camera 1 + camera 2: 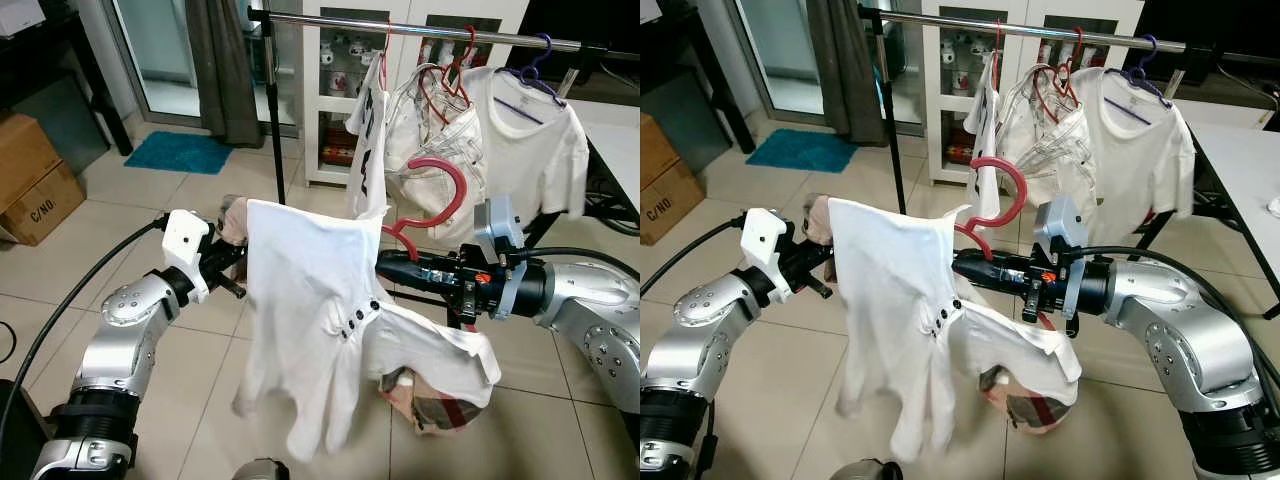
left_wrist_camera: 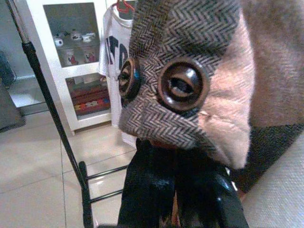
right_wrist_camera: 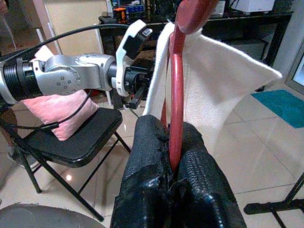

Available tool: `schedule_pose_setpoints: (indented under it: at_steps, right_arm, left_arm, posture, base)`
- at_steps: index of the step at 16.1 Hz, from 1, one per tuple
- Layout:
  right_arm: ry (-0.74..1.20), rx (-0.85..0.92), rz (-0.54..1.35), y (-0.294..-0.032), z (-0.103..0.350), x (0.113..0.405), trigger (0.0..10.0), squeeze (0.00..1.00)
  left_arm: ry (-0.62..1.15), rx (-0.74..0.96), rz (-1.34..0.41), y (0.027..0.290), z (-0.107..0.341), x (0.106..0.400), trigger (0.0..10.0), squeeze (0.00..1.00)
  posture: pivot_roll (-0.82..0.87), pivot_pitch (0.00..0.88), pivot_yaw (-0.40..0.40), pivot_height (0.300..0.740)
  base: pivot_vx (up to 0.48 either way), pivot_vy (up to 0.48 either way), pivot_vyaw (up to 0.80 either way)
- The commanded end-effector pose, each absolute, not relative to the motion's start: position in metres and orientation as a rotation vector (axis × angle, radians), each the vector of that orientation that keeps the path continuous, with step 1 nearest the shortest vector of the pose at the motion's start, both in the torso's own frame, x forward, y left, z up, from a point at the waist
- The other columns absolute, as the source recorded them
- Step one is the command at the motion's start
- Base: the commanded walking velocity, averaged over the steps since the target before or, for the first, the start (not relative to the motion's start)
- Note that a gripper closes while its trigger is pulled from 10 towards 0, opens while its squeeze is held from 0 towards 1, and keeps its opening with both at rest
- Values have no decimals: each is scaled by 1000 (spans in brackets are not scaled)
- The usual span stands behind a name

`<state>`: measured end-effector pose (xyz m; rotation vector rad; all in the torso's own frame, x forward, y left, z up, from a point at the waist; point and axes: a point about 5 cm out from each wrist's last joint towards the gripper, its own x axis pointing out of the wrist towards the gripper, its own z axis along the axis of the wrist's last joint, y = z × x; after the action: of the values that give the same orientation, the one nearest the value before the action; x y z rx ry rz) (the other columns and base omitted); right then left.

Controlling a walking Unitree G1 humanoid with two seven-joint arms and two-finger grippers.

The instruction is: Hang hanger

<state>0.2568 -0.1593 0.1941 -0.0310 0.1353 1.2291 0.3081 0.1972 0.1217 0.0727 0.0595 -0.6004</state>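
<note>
One red hanger (image 1: 432, 205) with one white shirt (image 1: 300, 320), clamped by right tool (image 3: 173, 161); left tool (image 2: 178, 190) clamped on herringbone cloth (image 2: 190, 57).

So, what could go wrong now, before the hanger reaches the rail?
The white shirt only drapes loosely over the red hanger, so it may slide off during lifting. The right gripper pinches just the thin hanger stem, which could twist. The rail is already crowded with hung clothes, so the hook might catch them.

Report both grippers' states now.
Left gripper: shut on a grey herringbone fabric piece with brown buttons.
Right gripper: shut on the red plastic hanger carrying a white shirt.
</note>
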Motion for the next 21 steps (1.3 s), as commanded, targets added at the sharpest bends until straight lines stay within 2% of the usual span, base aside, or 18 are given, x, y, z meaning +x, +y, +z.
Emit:
schedule_pose_setpoints:
  at_steps: [1, 3, 5, 7, 12, 15, 21]
  right_arm:
    - [114, -32, 1230, -161, 198, 255, 10000, 0]
    - [114, -32, 1231, -161, 198, 255, 10000, 0]
    - [118, -34, 1221, -162, 197, 255, 10000, 0]
    - [114, -36, 1197, -164, 197, 256, 10000, 0]
    - [94, -41, 1136, -165, 198, 264, 10000, 0]
    - [59, -41, 1031, -170, 200, 276, 10000, 0]
    - [12, -17, 952, -173, 204, 284, 10000, 0]
  left_arm:
    - [58, 66, -565, 204, 121, 308, 0, 0]
    - [38, 55, -517, 209, 122, 309, 0, 0]
    - [-45, -51, -280, 235, 130, 313, 0, 0]
    - [-45, -104, -189, 248, 126, 310, 0, 0]
    - [-23, -136, -137, 249, 114, 302, 0, 0]
    - [25, -146, 122, 283, 103, 296, 0, 0]
    - [95, -115, 175, 286, 91, 294, 0, 0]
  posture:
    - [-103, 0, 28, 740]
    - [-103, 0, 30, 740]
    - [-105, 0, 32, 740]
    - [-103, 0, 33, 740]
    - [-101, 0, 36, 740]
    - [-98, 0, 36, 740]
    - [-97, 0, 50, 740]
  base:
    - [0, 0, 0]
    - [0, 0, 0]
    - [0, 0, 0]
    - [0, 0, 0]
    - [0, 0, 0]
    - [0, 0, 0]
    - [0, 0, 0]
